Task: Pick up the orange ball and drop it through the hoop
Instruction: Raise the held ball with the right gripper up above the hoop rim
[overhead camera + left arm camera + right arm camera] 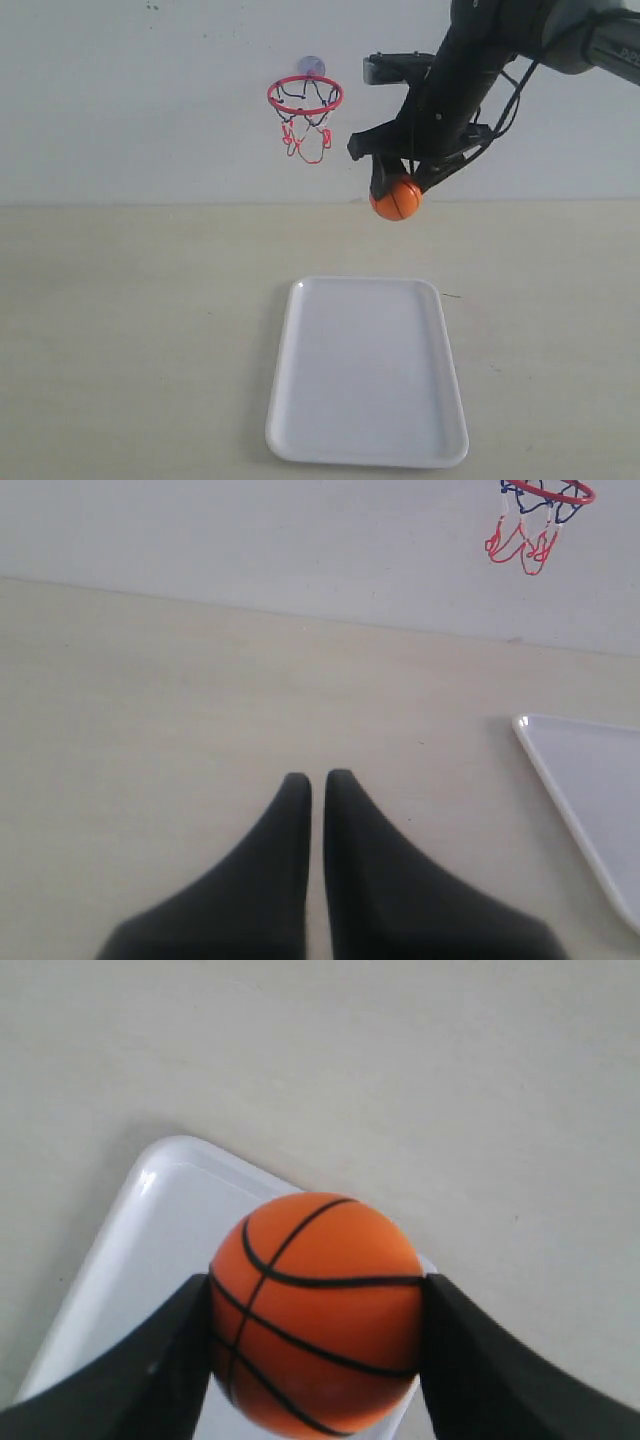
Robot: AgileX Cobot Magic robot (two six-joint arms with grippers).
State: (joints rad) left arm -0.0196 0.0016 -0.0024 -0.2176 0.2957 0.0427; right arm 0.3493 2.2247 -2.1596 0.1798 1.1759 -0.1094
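The orange ball [396, 198] [318, 1312] hangs in the air, held between the black fingers of my right gripper [395, 190] [318, 1305], which is shut on it. It is to the right of the hoop [305, 97] [548, 494] and lower than its red ring. The hoop is stuck to the back wall by a suction cup, its net hanging down. My left gripper [317, 777] is shut on nothing, low over the bare table; the exterior view does not show it.
A white tray [300, 400] [600, 800] [120, 1250] lies on the beige table [130, 330], below and in front of the ball. The white wall stands behind the hoop.
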